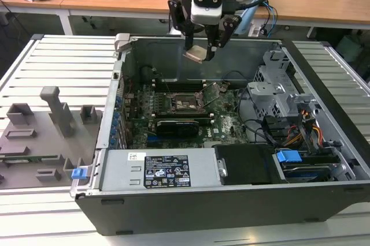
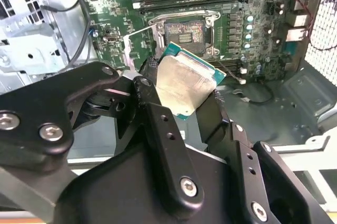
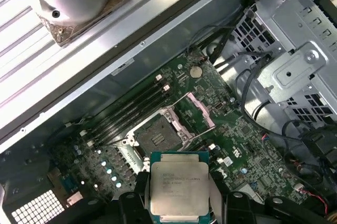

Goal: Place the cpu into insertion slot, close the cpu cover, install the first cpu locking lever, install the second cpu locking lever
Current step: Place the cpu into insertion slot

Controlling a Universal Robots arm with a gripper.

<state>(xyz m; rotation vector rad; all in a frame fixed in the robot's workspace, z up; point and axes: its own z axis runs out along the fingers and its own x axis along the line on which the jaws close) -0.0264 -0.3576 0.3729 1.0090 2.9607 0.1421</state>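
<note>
**Chip held high over the open socket, not yet lined up**

From where I stand, the biggest thing is the open computer case (image 1: 231,205) lying on its side, with the green motherboard (image 1: 225,127) flat on its floor. Near the middle of that board is the insertion slot (image 1: 186,104), dark-centred and bare; nothing sits in it. The cpu cover (image 3: 202,112) is swung up off the slot and hinged along one of its edges, so the opening is free from above.

The gripper (image 1: 199,54) hangs above the case near the back wall. Its two black fingers (image 2: 150,84) are closed onto opposite edges of the cpu (image 1: 195,54), which lies flat between them with its metal top showing in both wrist views.

What matters here is how the chip sits relative to the slot. In the exterior view the slot is at roughly 6 o'clock from the chip, a shade toward 7, and well apart from it; I judge the chip to be clear of the board by a good height. The chip is near enough square, so it has no long axis to speak of. Its edges, though, look turned against the slot's edges in both wrist views, and in the exterior view it seems slightly tilted.
</note>
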